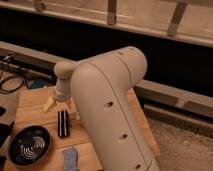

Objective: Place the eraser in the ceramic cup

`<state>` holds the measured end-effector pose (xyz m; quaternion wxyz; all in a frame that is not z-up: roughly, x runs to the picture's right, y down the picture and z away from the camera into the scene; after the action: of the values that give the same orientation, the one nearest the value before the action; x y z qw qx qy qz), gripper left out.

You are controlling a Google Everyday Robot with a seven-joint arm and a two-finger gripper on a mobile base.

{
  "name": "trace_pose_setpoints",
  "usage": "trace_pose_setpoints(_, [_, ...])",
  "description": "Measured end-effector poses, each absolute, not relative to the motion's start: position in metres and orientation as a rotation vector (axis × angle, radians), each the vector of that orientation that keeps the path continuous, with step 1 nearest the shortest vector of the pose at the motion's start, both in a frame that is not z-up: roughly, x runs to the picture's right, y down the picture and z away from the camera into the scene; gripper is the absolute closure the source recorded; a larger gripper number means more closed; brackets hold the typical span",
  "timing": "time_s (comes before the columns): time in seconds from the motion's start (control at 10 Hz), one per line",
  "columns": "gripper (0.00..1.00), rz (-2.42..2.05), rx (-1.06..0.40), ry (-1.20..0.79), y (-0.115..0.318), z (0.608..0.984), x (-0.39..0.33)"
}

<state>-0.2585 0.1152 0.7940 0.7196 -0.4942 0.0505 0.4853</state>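
The eraser [63, 123], a small black bar with a lighter stripe, lies on the wooden table [35, 107], lengthwise towards me. My gripper [61, 110] hangs from the wrist just above the eraser's far end. It looks open: one pale finger [48, 105] shows to the left, and the other is partly hidden behind my big white arm [112, 110]. It holds nothing. The ceramic cup is out of view, either hidden by the arm or outside the frame.
A black bowl with a white spiral [30, 145] sits at the front left of the table. A blue-grey spongy pad [70, 158] lies at the front edge. Black cables [12, 80] lie left of the table. A dark wall with a ledge runs behind.
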Motion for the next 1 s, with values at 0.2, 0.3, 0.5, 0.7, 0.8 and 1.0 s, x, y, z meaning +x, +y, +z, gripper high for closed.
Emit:
trace_pose_setpoints(0.2, [0.20,1.123,-1.133,0.088,0.120,0.801,-0.246])
trace_pose_setpoints(0.3, [0.20,1.142,-1.149,0.086,0.125,0.804,-0.243])
trace_pose_setpoints(0.5, [0.20,1.164,-1.178,0.091,0.136,0.814,-0.240])
trace_pose_setpoints(0.7, [0.20,1.165,-1.206,0.099,0.146,0.824,-0.244])
trace_pose_setpoints(0.8, [0.20,1.146,-1.218,0.112,0.150,0.826,-0.251])
trace_pose_setpoints(1.0, [0.20,1.109,-1.212,0.142,0.153,0.828,-0.263])
